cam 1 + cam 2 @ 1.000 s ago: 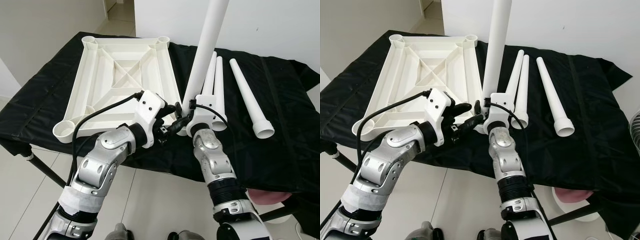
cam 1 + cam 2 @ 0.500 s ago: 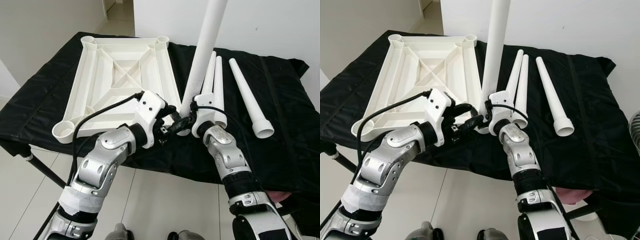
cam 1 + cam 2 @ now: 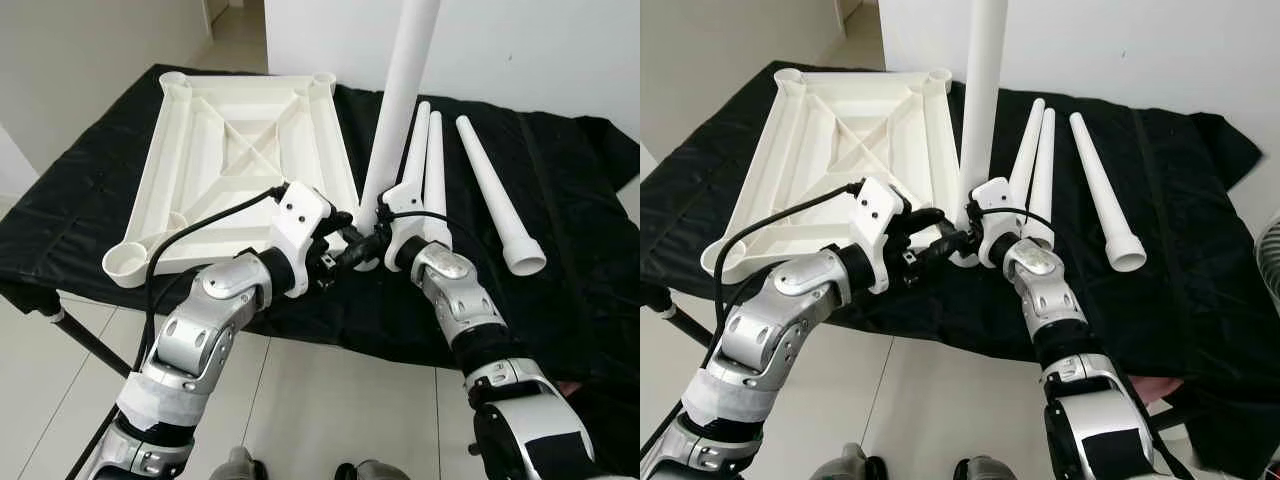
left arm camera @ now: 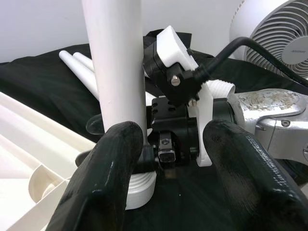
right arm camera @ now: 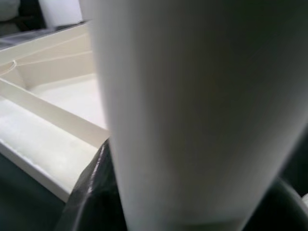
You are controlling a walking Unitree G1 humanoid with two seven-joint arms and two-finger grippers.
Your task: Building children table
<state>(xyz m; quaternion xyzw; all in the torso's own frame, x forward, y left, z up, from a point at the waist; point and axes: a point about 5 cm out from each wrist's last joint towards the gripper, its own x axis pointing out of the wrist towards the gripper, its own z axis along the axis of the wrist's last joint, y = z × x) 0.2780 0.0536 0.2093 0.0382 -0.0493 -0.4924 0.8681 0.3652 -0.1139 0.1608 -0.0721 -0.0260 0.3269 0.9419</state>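
At the centre of the left eye view, the right gripper is pinching the base of a white table leg, holding it upright at the near right corner of the upturned white tabletop. Its ribbed underside is facing up, with round sockets at the corners, and the far two sockets are sitting empty. Just left of the leg, the left gripper is spreading its fingers, clear of the leg's threaded foot. Three more legs are lying on the black-draped surface at centre right. Small writing on a white fan is too blurred to read.
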